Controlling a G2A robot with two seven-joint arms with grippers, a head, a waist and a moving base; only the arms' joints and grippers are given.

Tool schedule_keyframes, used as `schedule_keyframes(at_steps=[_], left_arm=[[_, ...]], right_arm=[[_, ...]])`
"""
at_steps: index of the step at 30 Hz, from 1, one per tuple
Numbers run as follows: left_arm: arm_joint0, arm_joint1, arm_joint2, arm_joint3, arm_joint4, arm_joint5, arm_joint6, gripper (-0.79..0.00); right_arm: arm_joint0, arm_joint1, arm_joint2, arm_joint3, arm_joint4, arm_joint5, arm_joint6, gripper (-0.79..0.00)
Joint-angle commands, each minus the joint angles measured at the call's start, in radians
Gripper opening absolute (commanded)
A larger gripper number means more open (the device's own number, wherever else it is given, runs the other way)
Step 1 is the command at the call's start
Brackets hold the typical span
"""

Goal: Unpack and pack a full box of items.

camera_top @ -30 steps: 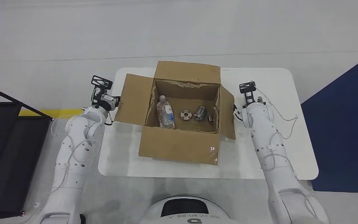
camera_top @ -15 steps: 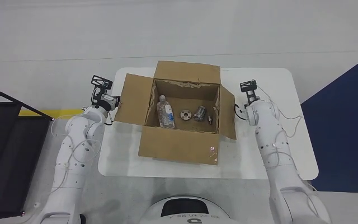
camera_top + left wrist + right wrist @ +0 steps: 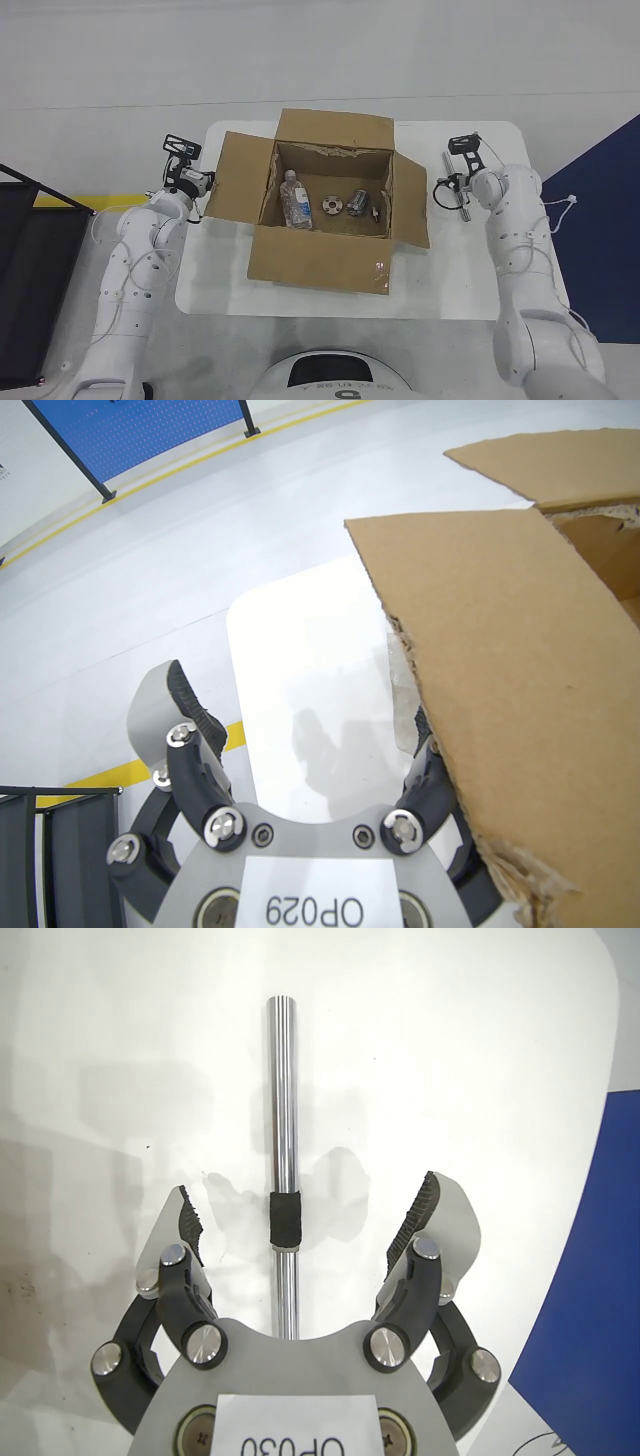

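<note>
The right arm has swung outward from the box's flap. The right gripper now hangs over a steel rod lying on the counter, with the rod between its wide-apart jaws and touching neither. The open cardboard box sits mid-counter, holding a plastic bottle and metal fittings. The left gripper is empty, jaws spread, one finger under the box's side flap.
</note>
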Motion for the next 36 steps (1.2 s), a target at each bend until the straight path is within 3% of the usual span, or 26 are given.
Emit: schedule_keyframes(at_steps=[1,2,7,13,23,25,28,36], left_arm=[[0.000,0.000,0.000,0.000,0.000,0.000,0.000,0.000],[0.000,0.000,0.000,0.000,0.000,0.000,0.000,0.000],[0.000,0.000,0.000,0.000,0.000,0.000,0.000,0.000],[0.000,0.000,0.000,0.000,0.000,0.000,0.000,0.000],[0.000,0.000,0.000,0.000,0.000,0.000,0.000,0.000],[0.000,0.000,0.000,0.000,0.000,0.000,0.000,0.000],[0.000,0.000,0.000,0.000,0.000,0.000,0.000,0.000],[0.000,0.000,0.000,0.000,0.000,0.000,0.000,0.000]], right_arm=[[0.021,0.002,-0.006,0.041,-0.010,0.012,-0.007,-0.311],[0.031,0.003,-0.009,0.057,-0.011,0.009,-0.012,-0.382],[0.065,0.005,-0.034,0.118,-0.038,0.032,-0.018,-0.474],[0.067,0.003,-0.064,0.132,-0.044,0.050,-0.014,-0.646],[0.050,0.007,-0.074,0.119,-0.009,0.037,0.009,-0.699],[0.046,0.010,-0.071,0.115,-0.007,0.038,0.010,-0.785],[0.034,0.015,-0.057,0.097,0.014,0.045,-0.011,-0.785],[-0.136,0.033,0.036,-0.185,0.134,0.055,-0.120,-0.785]])
